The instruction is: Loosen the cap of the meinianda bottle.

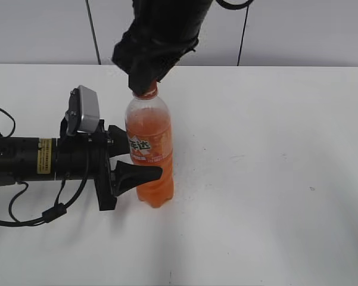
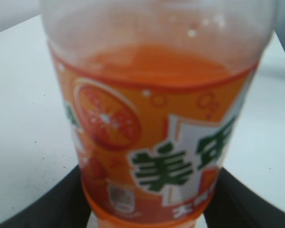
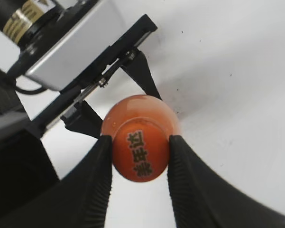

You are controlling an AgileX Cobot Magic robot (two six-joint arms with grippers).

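Observation:
The meinianda bottle stands upright on the white table, orange liquid inside, orange label with white and green characters. My left gripper reaches in from the left and is shut on the bottle's body at label height; its black fingers show either side of the label. My right gripper comes down from above and is shut on the small orange cap, whose top bears dark characters. In the exterior view the cap is mostly hidden inside the right gripper.
The white table stretches to the right and front of the bottle. The left arm with its grey camera and cables lies along the table's left side. A light wall stands behind.

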